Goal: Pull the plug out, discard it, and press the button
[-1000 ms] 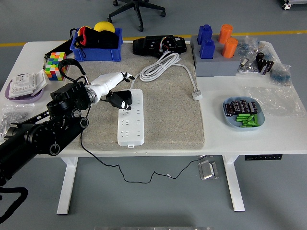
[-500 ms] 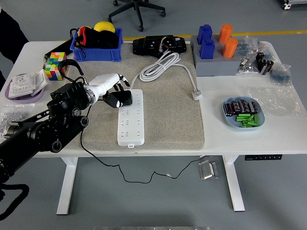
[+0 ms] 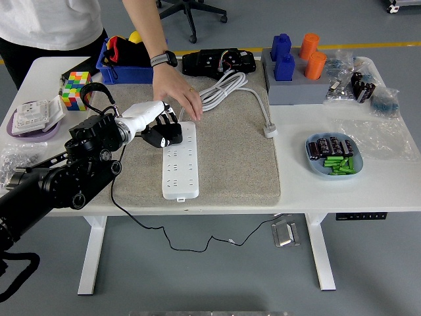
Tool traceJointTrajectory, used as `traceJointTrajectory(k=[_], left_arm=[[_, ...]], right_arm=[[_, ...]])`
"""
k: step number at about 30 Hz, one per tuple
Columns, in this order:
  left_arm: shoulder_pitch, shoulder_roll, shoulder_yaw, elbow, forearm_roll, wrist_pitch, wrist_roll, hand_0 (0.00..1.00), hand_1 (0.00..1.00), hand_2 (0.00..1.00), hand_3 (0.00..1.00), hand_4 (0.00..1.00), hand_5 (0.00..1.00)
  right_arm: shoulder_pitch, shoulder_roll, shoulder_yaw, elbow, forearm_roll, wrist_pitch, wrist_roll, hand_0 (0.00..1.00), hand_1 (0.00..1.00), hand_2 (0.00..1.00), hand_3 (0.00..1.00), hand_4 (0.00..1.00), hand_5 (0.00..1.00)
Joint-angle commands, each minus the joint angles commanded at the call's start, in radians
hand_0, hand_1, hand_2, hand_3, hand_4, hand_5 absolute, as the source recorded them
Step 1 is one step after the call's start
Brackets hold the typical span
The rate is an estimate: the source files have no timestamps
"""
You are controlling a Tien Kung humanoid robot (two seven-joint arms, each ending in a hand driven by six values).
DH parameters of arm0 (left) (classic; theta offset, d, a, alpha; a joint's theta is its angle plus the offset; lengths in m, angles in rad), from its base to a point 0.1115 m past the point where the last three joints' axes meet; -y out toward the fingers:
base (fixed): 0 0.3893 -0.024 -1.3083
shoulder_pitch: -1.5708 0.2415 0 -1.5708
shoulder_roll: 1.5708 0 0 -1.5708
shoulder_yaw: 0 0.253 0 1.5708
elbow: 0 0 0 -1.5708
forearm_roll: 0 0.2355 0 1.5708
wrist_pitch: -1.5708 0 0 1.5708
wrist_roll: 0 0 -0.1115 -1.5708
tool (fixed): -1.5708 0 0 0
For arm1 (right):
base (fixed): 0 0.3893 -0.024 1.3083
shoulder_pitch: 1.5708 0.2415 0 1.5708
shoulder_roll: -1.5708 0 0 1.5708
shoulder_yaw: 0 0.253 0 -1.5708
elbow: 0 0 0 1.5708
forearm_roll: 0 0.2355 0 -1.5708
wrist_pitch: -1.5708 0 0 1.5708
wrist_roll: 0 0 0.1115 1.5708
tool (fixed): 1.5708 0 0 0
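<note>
A white power strip (image 3: 180, 164) lies lengthwise on the grey mat (image 3: 237, 158). My left hand (image 3: 162, 126), white with a black arm behind it, is at the strip's far left corner. Its fingers are curled on a black plug (image 3: 165, 135). The plug sits at the strip's upper left edge, and I cannot tell whether it is still in a socket. A person stands at the far left. Their hand (image 3: 179, 92) reaches down, fingertips touching the strip's far end just beside my hand. The strip's button is hidden by the hands.
A blue bin (image 3: 131, 64) and a colour cube (image 3: 77, 89) stand at the back left. A coiled white cable (image 3: 220, 91), a black device (image 3: 219, 62), blue and orange blocks (image 3: 296, 56) and a blue dish of batteries (image 3: 332, 157) lie further right.
A person has come in at the top left and lowered a hand onto the strip's far end. My left hand with the plug has shifted slightly left and away.
</note>
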Motion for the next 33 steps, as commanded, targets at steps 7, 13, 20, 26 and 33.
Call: traceJointTrajectory(k=[7,13,20,26,33], left_arm=[[0.018,0.003,-0.039,-0.026,0.0,0.027,-0.034,0.56,0.411,0.414,0.54,0.648,0.002],[0.038,0.011,-0.099,-0.058,-0.002,0.047,-0.061,0.551,0.404,0.409,0.537,0.65,0.002],[0.053,0.043,-0.194,-0.043,0.047,0.056,-0.051,0.554,0.405,0.409,0.537,0.653,0.002],[0.059,0.055,-0.198,0.048,0.053,0.051,-0.05,0.586,0.436,0.439,0.556,0.647,0.002],[0.069,0.043,-0.168,0.081,0.024,0.042,-0.047,0.631,0.516,0.516,0.588,0.666,0.002]], right_arm=[[0.001,0.002,0.001,0.002,0.001,0.0,0.0,0.767,0.729,0.724,0.713,0.883,0.658],[0.001,0.001,0.0,0.003,0.001,0.0,0.001,0.767,0.729,0.724,0.713,0.883,0.658],[-0.003,0.001,0.002,0.001,-0.002,0.0,0.0,0.767,0.729,0.724,0.713,0.883,0.658],[-0.005,0.003,0.006,0.0,-0.003,0.0,0.0,0.767,0.729,0.724,0.713,0.883,0.658],[-0.002,0.004,0.002,0.003,0.0,0.0,0.0,0.767,0.729,0.724,0.713,0.883,0.658]])
